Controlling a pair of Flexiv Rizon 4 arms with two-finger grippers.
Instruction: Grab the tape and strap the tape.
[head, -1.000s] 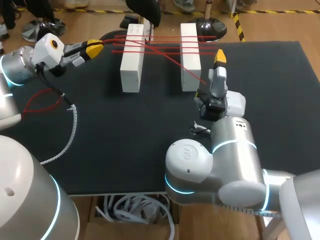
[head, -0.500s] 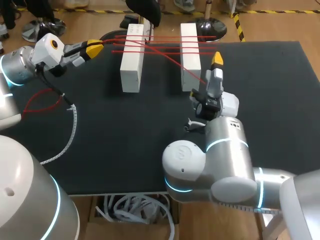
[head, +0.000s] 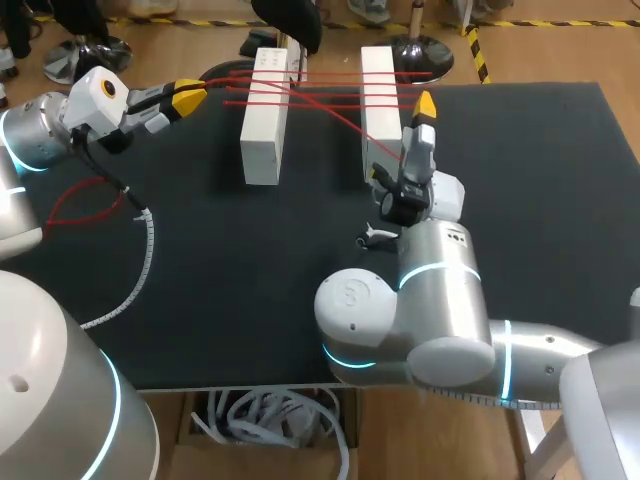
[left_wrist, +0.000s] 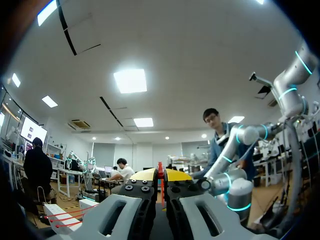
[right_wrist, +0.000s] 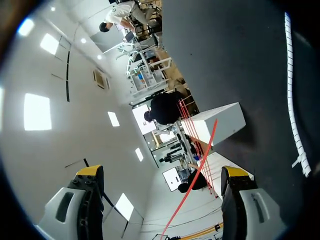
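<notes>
Thin red tape (head: 300, 82) runs in several strands across two upright white blocks (head: 264, 115) (head: 380, 110) at the back of the black table. My left gripper (head: 187, 97) is to the left of the blocks, shut on the tape's end; in the left wrist view the red tape (left_wrist: 160, 172) is pinched between the yellow tips of that gripper (left_wrist: 161, 176). My right gripper (head: 424, 106) is next to the right block, by a slanting strand. In the right wrist view this gripper (right_wrist: 162, 172) is open, and the red strand (right_wrist: 200, 167) passes loosely between its fingers toward a white block (right_wrist: 220, 122).
A white spiral cable wrap (head: 140, 262) lies on the left of the black table (head: 250, 280) and another shows in the right wrist view. A red loop (head: 80, 205) lies beside my left arm.
My right arm has moved left and farther back, bringing its open gripper close to the right block. The left arm and the tape end have stayed where they were.
</notes>
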